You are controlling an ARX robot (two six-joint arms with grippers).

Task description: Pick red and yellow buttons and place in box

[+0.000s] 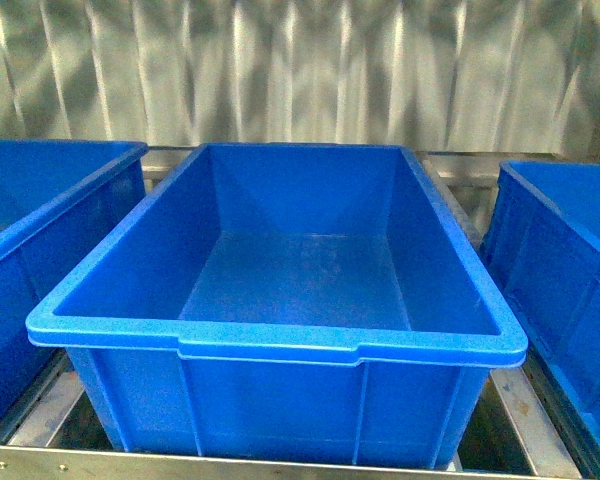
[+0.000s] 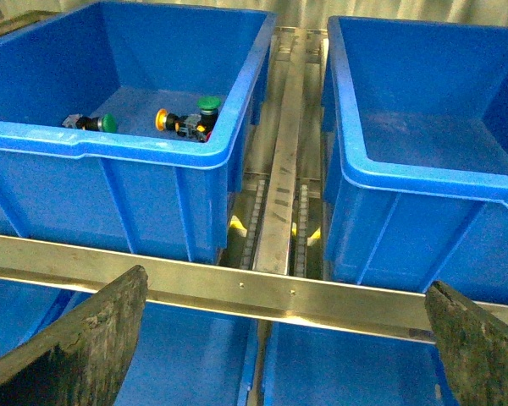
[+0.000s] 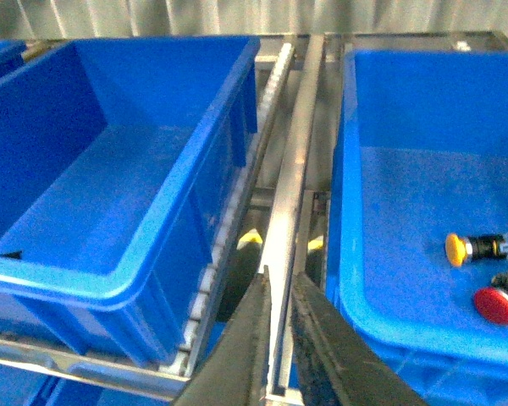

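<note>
Right pincer (image 3: 275, 338) tips, bases cropped.

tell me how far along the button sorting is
Nothing looks done: the middle box is empty. Nothing is in hand: the left gripper is open and the right gripper nearly closed on nothing. Left: a yellow button and green buttons in the left bin, a yellow button and a red button in the right.

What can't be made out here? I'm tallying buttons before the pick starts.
- Red button, right wrist view: body cut off by the picture's edge.
- Buttons in the left bin, left wrist view: clustered; count unclear.
- Front view: side bins cropped, contents hidden.
- Right gripper: finger bases cut off.
</note>
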